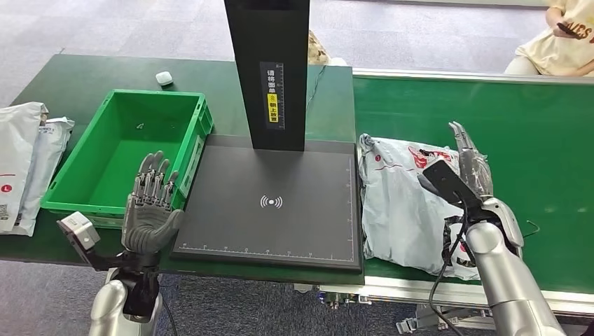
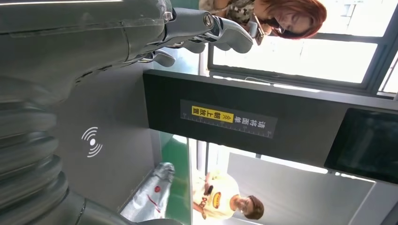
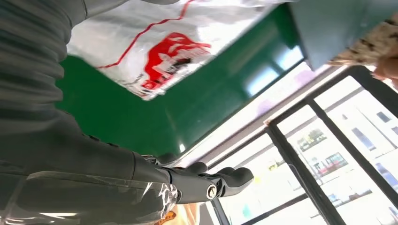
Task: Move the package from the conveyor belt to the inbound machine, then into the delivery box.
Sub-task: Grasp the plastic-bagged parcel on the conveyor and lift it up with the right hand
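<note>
Lying flat on the green conveyor belt [image 1: 546,140], the grey package [image 1: 399,203] is seen just beside the black inbound machine [image 1: 273,210]. The right hand [image 1: 471,164] is held over its edge, fingers straight, nothing gripped. The left hand [image 1: 150,206] is raised with fingers spread beside the green delivery box [image 1: 122,157].

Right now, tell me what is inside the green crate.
The green crate shows a bare green floor with a small mark moulded on it and no package. The left hand hovers in front, its fingers covering part of the near wall.
</note>
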`<action>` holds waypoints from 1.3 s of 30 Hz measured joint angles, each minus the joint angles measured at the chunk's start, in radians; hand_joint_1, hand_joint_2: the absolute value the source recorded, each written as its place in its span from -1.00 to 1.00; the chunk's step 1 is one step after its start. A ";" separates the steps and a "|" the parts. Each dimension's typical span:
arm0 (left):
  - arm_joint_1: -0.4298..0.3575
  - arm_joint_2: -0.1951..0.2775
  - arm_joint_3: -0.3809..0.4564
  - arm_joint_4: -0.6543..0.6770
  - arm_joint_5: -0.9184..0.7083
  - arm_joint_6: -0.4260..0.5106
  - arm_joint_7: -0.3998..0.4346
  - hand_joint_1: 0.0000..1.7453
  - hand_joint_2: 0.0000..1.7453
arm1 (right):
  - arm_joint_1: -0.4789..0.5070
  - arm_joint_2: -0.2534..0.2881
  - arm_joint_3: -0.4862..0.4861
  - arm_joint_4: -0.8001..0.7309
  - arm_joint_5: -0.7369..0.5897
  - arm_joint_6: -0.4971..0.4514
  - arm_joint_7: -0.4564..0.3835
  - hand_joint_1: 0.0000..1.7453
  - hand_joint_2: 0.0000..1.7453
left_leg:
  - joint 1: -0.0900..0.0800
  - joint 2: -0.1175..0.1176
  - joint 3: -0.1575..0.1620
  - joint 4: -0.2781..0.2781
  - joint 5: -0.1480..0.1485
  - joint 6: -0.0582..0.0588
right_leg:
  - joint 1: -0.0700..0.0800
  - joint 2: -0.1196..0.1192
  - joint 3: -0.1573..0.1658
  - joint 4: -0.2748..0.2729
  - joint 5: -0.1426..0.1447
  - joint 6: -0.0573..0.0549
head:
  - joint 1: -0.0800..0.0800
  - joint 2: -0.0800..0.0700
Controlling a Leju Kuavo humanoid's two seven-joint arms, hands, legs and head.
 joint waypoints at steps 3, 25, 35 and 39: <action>-0.006 0.000 0.000 0.004 -0.003 0.006 -0.005 -1.00 1.00 | 0.016 0.032 -0.019 -0.037 0.003 0.156 0.110 -1.00 1.00 | 0.000 0.001 0.000 0.000 0.000 0.000 | -0.001 0.002 0.000 0.000 0.000 0.000 | 0.000 0.000; -0.034 0.001 -0.003 0.040 -0.003 -0.008 0.033 -1.00 1.00 | -0.031 -0.005 0.142 0.283 0.197 0.385 0.366 -1.00 1.00 | 0.000 0.001 0.001 0.001 -0.001 0.001 | -0.002 0.001 0.001 0.000 0.000 0.001 | 0.000 0.000; -0.034 0.001 -0.011 0.063 -0.002 -0.008 0.029 -1.00 1.00 | -0.022 -0.031 0.177 0.295 0.203 0.386 0.345 1.00 1.00 | 0.000 0.001 0.004 0.001 -0.001 0.002 | -0.002 0.001 0.005 -0.001 0.000 0.002 | 0.000 0.000; -0.029 0.001 -0.011 0.064 -0.002 -0.007 0.028 -1.00 1.00 | -0.025 -0.033 0.173 0.286 0.184 0.357 0.331 1.00 1.00 | 0.000 0.001 0.004 0.001 -0.001 0.002 | -0.002 0.001 0.006 -0.001 0.000 0.002 | 0.000 0.000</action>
